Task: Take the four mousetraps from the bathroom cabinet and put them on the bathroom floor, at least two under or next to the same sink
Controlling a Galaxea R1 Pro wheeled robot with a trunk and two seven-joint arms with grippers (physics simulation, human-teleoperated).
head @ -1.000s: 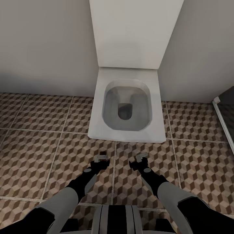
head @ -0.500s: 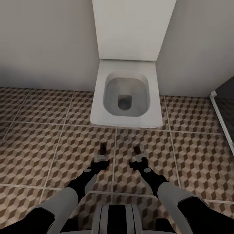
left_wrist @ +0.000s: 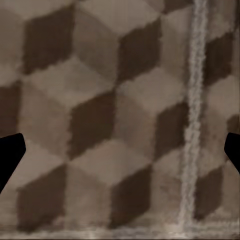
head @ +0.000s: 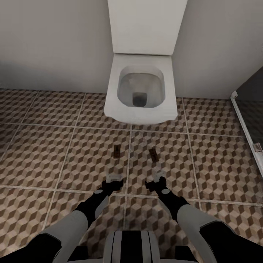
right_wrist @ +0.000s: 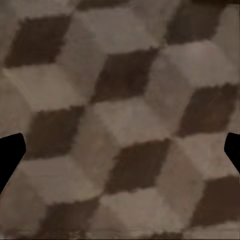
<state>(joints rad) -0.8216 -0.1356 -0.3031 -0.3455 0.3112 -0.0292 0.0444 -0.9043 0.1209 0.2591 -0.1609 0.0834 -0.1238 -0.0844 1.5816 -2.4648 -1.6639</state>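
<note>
Brown, beige and white cube-patterned tiles of the bathroom floor (head: 54, 153) are spread across the head view, crossed by pale grout lines and bordered at the far side by a plain grey wall (head: 51, 44). A white square toilet (head: 140, 91) is mounted against that wall, its lid raised upright and its bowl open. A pale frame rail (head: 245, 124) with a dark panel behind it is seen at the right edge.

Both arms are held low over the tiles in front of the toilet. The left gripper (head: 114, 178) and the right gripper (head: 157, 178) are each pointed at the floor, with fingers spread apart and nothing held between them; in the wrist views the dark fingertips (left_wrist: 10, 152) (right_wrist: 10, 152) are seen at opposite edges with only tile between.

Two mousetraps are laid flat on the floor between the grippers and the toilet: one (head: 117, 151) just beyond the left gripper, the other (head: 153, 155) just beyond the right gripper, slightly angled. They are set apart from each other, on either side of a grout line.
</note>
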